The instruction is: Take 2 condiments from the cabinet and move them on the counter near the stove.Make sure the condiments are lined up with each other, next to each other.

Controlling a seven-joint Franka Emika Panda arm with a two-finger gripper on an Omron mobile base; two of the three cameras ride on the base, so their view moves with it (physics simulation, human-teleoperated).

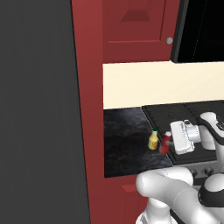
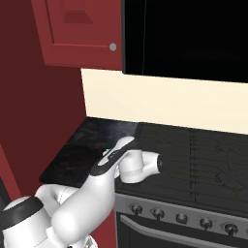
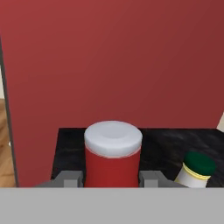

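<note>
Two condiment bottles stand on the black counter (image 1: 124, 135) — one yellow bottle (image 1: 153, 140) with a dark green cap, and one slim red bottle (image 1: 165, 143) with a white cap. In the left base view the red one sits just beside the yellow one, at its 3 o'clock, both near the counter's front edge and close to the stove (image 1: 192, 111).

The hand (image 3: 111, 178) is clamped on the red bottle: in the hand view one grey finger (image 3: 69, 178) presses each side of the red body, below the white cap. The yellow bottle shows there at about 4 o'clock of the red one, upright and apart from the fingers.

One stove lies at 3 o'clock of the counter, with a row of black knobs (image 2: 180, 217) along its steel front. One red cabinet door (image 1: 135, 28) with a single round knob hangs at 12 o'clock above the counter. A tall red side panel (image 1: 89, 109) closes off the counter at 9 o'clock. In the right base view the white arm (image 2: 104, 177) covers both bottles.
</note>
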